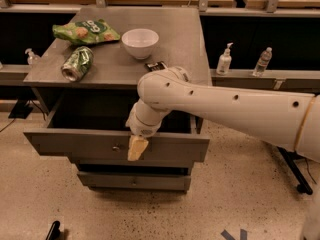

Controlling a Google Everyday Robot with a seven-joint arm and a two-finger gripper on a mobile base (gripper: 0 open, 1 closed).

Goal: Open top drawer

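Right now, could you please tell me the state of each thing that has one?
top drawer, pulled out, open
gripper, at the drawer front, right of its knob
can, lying on its side
bowl, upright
chip bag, lying flat
water bottle, upright
pump bottle, upright

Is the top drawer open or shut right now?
Open. The top drawer stands well out from the table, dark cavity showing behind its front. The gripper sits at that front, beside the knob.
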